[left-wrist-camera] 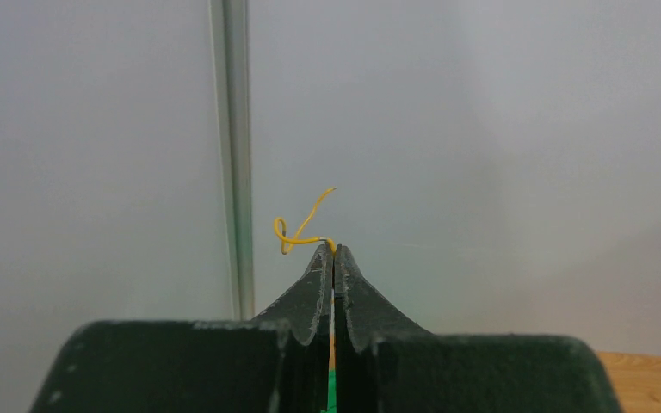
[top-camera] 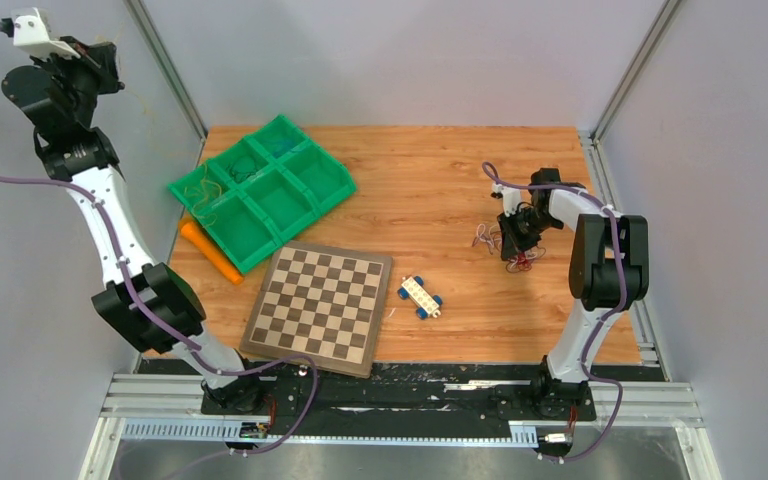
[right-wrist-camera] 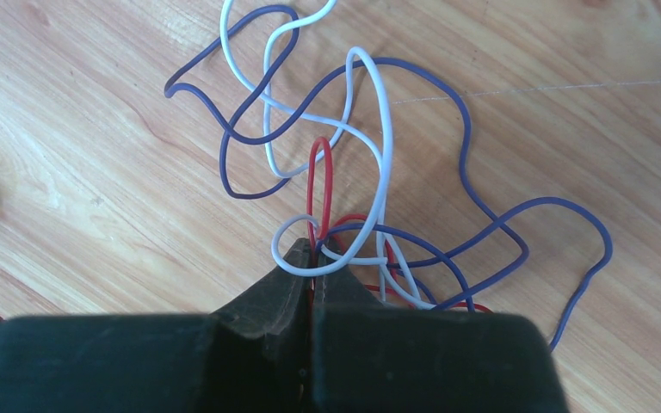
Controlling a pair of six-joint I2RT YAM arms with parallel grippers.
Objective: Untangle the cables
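Observation:
A tangle of thin cables point(top-camera: 500, 243) lies on the wooden table at the right. In the right wrist view it shows as a red cable point(right-wrist-camera: 318, 172), a white cable point(right-wrist-camera: 385, 129) and a dark blue cable point(right-wrist-camera: 482, 215) looped through one another. My right gripper point(right-wrist-camera: 314, 255) is down at the tangle, shut on the red cable, with a white loop lying over its tips. My left gripper point(top-camera: 108, 52) is raised high at the far left by the wall. It is shut on a single yellow cable point(left-wrist-camera: 303, 228), whose curled end sticks out past the tips point(left-wrist-camera: 334, 251).
A green compartment tray point(top-camera: 312, 196) stands at the back left with a few thin strands in its cells. An orange stick point(top-camera: 210, 250) lies against its near side. A chessboard point(top-camera: 320, 305) and a small white toy car point(top-camera: 420, 296) sit at the front middle.

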